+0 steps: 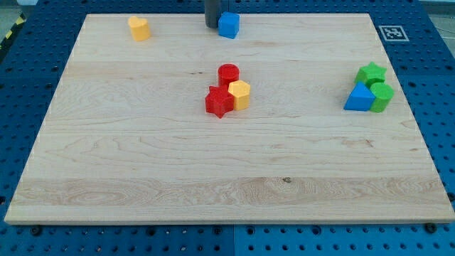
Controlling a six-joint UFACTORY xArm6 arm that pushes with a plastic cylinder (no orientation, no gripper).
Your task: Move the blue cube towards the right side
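The blue cube (228, 25) sits near the view's top edge of the wooden board (142, 156), a little left of centre. My dark rod comes down from the view's top, and my tip (212, 25) rests just left of the blue cube, touching or nearly touching its left side.
A yellow block (139, 28) sits at the top left. A red cylinder (228, 73), a red star block (219, 102) and a yellow hexagonal block (239, 94) cluster at the centre. A green star block (371, 73), a green cylinder (382, 96) and a blue triangular block (360, 98) cluster at the right.
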